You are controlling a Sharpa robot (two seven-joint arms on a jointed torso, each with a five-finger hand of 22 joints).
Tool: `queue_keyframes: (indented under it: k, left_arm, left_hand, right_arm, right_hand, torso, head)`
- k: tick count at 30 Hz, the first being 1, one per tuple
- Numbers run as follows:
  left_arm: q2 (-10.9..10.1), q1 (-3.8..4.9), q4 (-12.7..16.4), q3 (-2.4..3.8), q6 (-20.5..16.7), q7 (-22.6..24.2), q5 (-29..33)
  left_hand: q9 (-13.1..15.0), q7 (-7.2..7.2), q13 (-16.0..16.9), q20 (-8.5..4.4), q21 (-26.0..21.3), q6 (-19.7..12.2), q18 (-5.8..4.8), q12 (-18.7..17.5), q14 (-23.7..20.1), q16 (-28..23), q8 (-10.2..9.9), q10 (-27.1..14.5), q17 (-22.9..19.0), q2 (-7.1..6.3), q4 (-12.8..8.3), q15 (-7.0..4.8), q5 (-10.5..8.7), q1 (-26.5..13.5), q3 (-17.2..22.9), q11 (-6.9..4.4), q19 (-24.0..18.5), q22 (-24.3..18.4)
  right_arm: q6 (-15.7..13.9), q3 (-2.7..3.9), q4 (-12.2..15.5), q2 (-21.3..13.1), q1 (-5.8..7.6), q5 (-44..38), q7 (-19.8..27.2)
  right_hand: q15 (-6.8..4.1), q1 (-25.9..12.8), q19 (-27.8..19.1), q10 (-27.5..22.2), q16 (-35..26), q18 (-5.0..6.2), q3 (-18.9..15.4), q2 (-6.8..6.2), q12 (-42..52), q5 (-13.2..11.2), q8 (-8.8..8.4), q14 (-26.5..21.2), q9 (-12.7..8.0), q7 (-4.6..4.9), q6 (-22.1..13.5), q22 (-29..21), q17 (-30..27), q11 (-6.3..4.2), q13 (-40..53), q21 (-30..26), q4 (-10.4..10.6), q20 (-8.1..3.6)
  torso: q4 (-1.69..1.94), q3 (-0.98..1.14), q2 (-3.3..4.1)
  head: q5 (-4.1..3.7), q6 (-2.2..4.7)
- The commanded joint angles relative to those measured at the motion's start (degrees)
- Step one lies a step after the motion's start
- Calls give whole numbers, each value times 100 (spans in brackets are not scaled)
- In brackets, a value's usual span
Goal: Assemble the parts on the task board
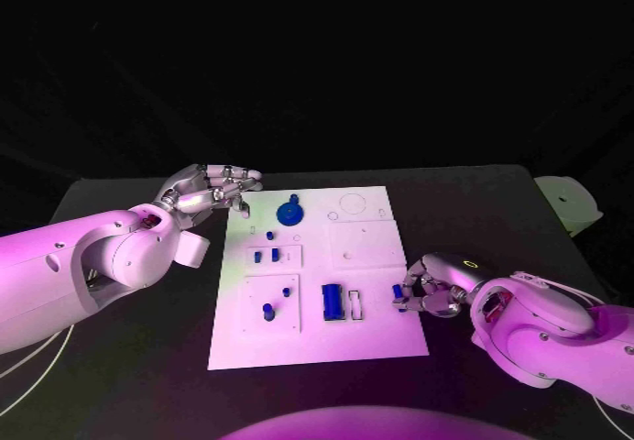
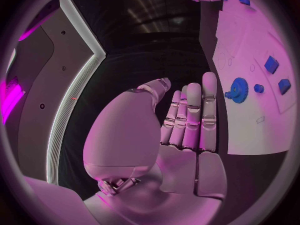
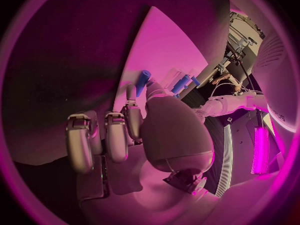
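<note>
The white task board (image 1: 377, 257) lies in the middle of the black table. On it are a blue gear (image 1: 292, 214), a blue block (image 1: 332, 301) beside a white frame (image 1: 355, 303), and several small blue pieces (image 1: 274, 256). My right hand (image 1: 433, 289) is at the board's right edge and pinches a small blue peg (image 1: 398, 291) between thumb and a finger; the right wrist view shows the peg (image 3: 143, 80) at the fingertips (image 3: 130, 92). My left hand (image 1: 212, 192) hovers at the board's far left corner, holding nothing. Its fingers (image 2: 190, 112) are straight, near the gear (image 2: 238, 89).
A white object (image 1: 571, 202) stands at the table's far right edge. Bare black table (image 1: 132, 367) lies to the left of the board and in front of it. My left forearm (image 1: 80, 266) reaches across the table's left side.
</note>
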Motion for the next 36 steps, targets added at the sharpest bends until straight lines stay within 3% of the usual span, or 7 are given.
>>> queue_keyframes:
  k: [1,9,11,24,29,32,36]
  left_arm:
    - [8,0,13,3,106,34,26]
    - [10,0,16,4,127,18,25]
    - [10,1,17,4,130,15,25]
    - [10,1,17,4,129,2,18]
    - [14,1,15,4,139,-7,5]
    - [17,1,11,4,141,-8,1]
    - [23,1,7,4,144,-9,-1]
  left_hand:
    - [10,-10,9,15,-32,-47,86,34,-33,-32,32,-46,-9,16,0,5,-25,-63,3,-9,16,-6]
    - [10,-10,9,15,-32,-47,86,34,-33,-32,32,-46,-9,16,0,5,-25,-63,3,-9,16,-6]
    - [10,-10,9,15,-32,-47,86,34,-33,-32,32,-46,-9,16,0,5,-25,-63,3,-9,16,-6]
    - [10,-9,9,17,-36,-50,86,42,-34,-31,36,-53,-11,16,6,7,-26,-74,0,-9,18,-9]
    - [10,-9,9,17,-36,-50,86,42,-34,-31,36,-53,-11,16,6,7,-26,-74,0,-9,18,-9]
    - [10,-10,9,16,-37,-52,86,45,-34,-31,36,-56,-11,16,2,6,-25,-69,2,-9,19,-10]
    - [10,-10,9,16,-37,-52,86,45,-34,-31,36,-56,-11,16,2,6,-25,-69,2,-9,19,-10]
  right_arm:
    - [79,-15,-59,46,-30,-236,-163]
    - [174,-16,-135,178,-34,-317,-192]
    - [278,-16,-160,208,-37,-406,-200]
    - [925,-20,-201,281,-48,-923,-243]
    - [746,-20,-164,284,-49,-923,-254]
    - [448,-19,-96,266,-49,-760,-252]
    - [189,-17,-2,245,-39,-575,-248]
  right_hand:
    - [3,12,589,7,-19,-39,-42,68,-24,28,-35,488,-35,15,36,1506,974,-40,-62,31,7,22]
    - [-19,180,589,9,-15,-39,1,72,-32,99,-66,491,-55,-14,59,1506,985,-66,-66,31,-51,5]
    - [-39,479,589,6,-16,-39,154,72,-43,-154,-107,492,-82,-28,81,1506,987,-83,-70,31,-96,-17]
    - [-52,1295,589,-47,-12,-39,1013,-293,-137,-157,-257,496,-206,-41,256,1506,1013,-100,-107,31,-239,-37]
    - [-63,1195,589,-17,-3,-39,1486,-451,-113,126,-263,502,-197,-60,310,1506,1038,-119,-93,31,-148,-46]
    - [-84,1000,589,22,14,-39,1931,-597,-89,577,-193,510,-102,-85,304,1506,1072,-138,-82,31,-96,-65]
    - [-91,820,589,46,24,-39,2289,-709,-80,766,-116,515,4,-94,271,1506,1093,-144,-76,31,-119,-72]
  torso:
    - [3,-2,0]
    - [-4,2,-2]
    - [-5,3,-3]
    - [-8,-5,-17]
    - [-3,-5,-16]
    - [-6,-3,-19]
    - [-4,-3,-18]
  head:
    - [10,4]
    - [31,-19]
    - [31,-27]
    - [19,-47]
    - [10,-34]
    - [3,-24]
    - [-2,-15]
